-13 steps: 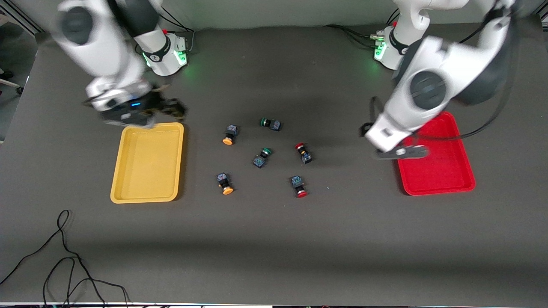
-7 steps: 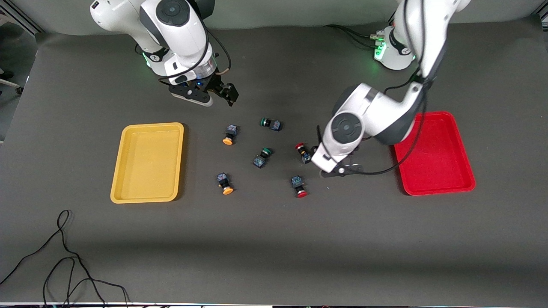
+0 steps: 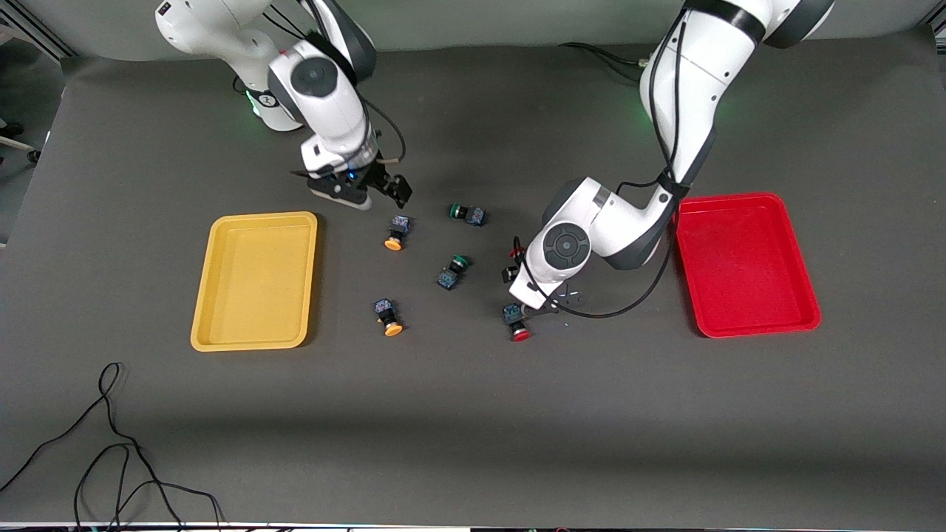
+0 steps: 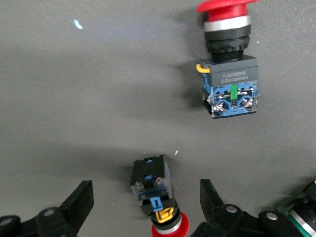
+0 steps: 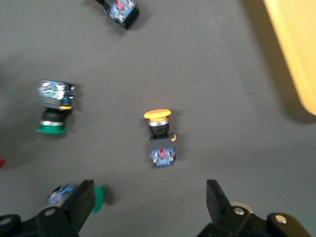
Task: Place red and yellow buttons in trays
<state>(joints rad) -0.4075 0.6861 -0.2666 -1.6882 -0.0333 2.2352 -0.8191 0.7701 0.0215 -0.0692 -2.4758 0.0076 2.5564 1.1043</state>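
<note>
- The left gripper (image 4: pixel 145 202) hangs low over the dark table (image 3: pixel 473 414), its black fingers (image 4: pixel 79 200) spread wide apart, holding nothing; between them lies a small push-button switch with a round red cap and a dark blue-black blocky body (image 4: pixel 155 197), untouched.
- A second red-capped switch (image 3: pixel 517 321) lies on its side just nearer the front camera than that one; the left wrist view shows it too (image 4: pixel 228 64).
- The shallow red plastic tray with rounded corners (image 3: pixel 746 325) sits at the left arm's end of the table, with no button in it.
- The right gripper (image 5: pixel 148 202) is over the table close to an orange-yellow-capped switch (image 3: pixel 397 233), fingers released and wide, grasping nothing.
- That switch lies on its side between the fingers' line of sight in the right wrist view (image 5: pixel 159 136).
- A second orange-yellow-capped switch (image 3: pixel 387 315) lies nearer the front camera.
- The shallow yellow plastic tray (image 3: pixel 203 325) sits at the right arm's end, holding no buttons.
- Two green-capped switches (image 3: pixel 452 271) (image 3: pixel 467 213) lie mid-table between the yellow and red ones.
</note>
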